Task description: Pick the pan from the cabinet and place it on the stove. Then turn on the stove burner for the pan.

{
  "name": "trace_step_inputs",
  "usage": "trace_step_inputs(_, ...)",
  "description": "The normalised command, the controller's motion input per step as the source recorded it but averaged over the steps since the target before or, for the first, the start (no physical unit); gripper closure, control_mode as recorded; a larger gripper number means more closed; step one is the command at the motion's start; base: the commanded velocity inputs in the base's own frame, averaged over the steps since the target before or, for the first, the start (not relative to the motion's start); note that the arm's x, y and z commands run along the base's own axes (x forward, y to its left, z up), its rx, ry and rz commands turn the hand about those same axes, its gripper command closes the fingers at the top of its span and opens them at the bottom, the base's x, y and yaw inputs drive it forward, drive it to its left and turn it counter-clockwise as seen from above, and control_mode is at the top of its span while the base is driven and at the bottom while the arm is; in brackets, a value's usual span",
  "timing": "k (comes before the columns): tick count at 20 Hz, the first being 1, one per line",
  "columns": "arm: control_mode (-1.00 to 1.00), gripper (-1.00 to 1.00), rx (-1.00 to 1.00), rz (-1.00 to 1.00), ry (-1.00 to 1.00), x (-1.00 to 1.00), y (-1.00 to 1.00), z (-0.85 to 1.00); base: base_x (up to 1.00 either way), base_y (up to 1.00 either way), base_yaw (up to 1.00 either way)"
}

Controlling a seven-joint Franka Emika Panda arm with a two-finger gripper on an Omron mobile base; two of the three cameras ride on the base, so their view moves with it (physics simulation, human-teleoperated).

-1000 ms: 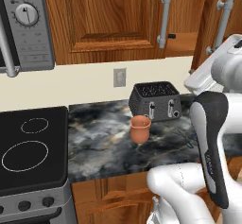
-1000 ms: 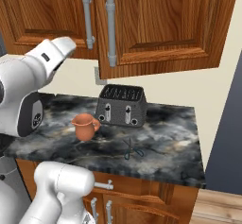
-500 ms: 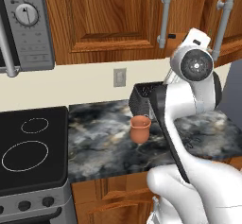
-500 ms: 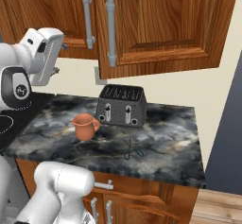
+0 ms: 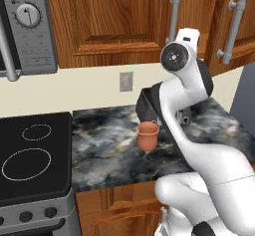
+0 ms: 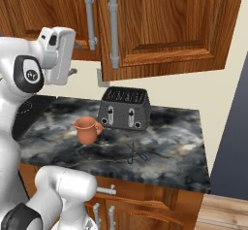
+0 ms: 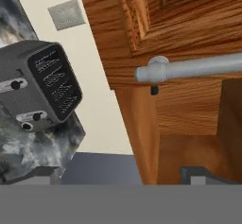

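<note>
Up beside the reddish-brown wooden cabinet's (image 7: 189, 24) long grey bar handle (image 7: 198, 67), my claw (image 7: 123, 178) gapes wide, holding nothing.

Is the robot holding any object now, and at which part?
Nothing is held. The gripper is open, its fingers near the cabinet handle, not touching it.

A reddish-brown wooden wall cabinet (image 6: 160, 25) with raised-panel doors and vertical grey bar handles is mounted above a dark marbled stone counter (image 6: 164, 146), against whose back wall a dark grey four-slot toaster (image 6: 124, 108) is set below a grey wall outlet (image 5: 126, 81). A small terracotta cup (image 6: 86, 129) is placed in front of the toaster toward its left, and a pair of dark scissors (image 6: 134, 154) is laid nearer the counter's front edge. To the counter's left a flat black glass stove (image 5: 30, 155) is fitted, with a grey microwave (image 5: 22, 28) hung above it
</note>
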Motion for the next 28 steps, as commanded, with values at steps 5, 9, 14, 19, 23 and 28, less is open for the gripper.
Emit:
trace_step_inputs(5, -1.0, -1.0, -0.17, -0.05, 0.11, 0.51, -0.25, -0.21, 0.0, 0.0, 0.0)
trace_step_inputs(9, -1.0, -1.0, -0.15, -0.03, 0.09, 0.44, -0.28, -0.11, 0.0, 0.0, 0.0)
trace_step_inputs(14, -1.0, -1.0, -0.13, -0.03, 0.02, 0.05, -0.45, 0.0, 0.0, 0.0, 0.0)
trace_step_inputs(19, -1.0, -1.0, -0.11, -0.04, 0.0, -0.03, -0.47, 0.0, 0.0, 0.0, 0.0)
trace_step_inputs(23, -1.0, -1.0, -0.08, -0.04, 0.0, -0.25, -0.52, 0.0, 0.0, 0.0, 0.0)
trace_step_inputs(28, -1.0, -1.0, -0.07, -0.05, 0.0, -0.35, -0.54, 0.0, 0.0, 0.0, 0.0)
